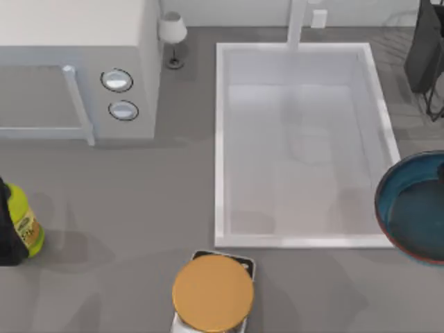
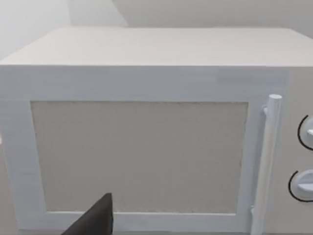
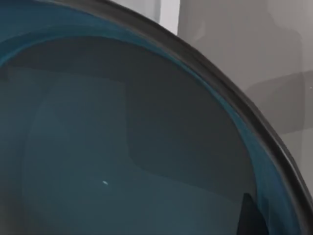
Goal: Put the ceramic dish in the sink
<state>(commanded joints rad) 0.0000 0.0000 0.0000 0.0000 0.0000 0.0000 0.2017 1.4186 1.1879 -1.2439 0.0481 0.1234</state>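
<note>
One dish sits at the top view's 3 o'clock edge, cut off by that edge, its left rim overlapping the sink's right wall near the near-right corner, so most of it lies outside the basin. It is round, so it has no long axis; its glossy teal hollow faces up toward the camera. In the right wrist view the dish is seen very close, its dark rim curving across, with a small dark piece, probably a fingertip, at one corner; whether the right claw is apart or clamped I cannot tell. The one sink takes up the middle and right of the desk, long axis running 12 to 6 o'clock, its pale floor bare and open, with a white faucet post at its 12 o'clock wall. Left of it lies an open strip of desk. At 10 o'clock stands one white box with two round knobs and a bar handle; the left wrist view faces its door, with a dark finger of the left claw low in that view, its state not readable. One small lamp stands at 11 o'clock, one yellow bottle at 9 o'clock, one orange disc on a steel base at 6 o'clock, just beside the sink's near wall.
</note>
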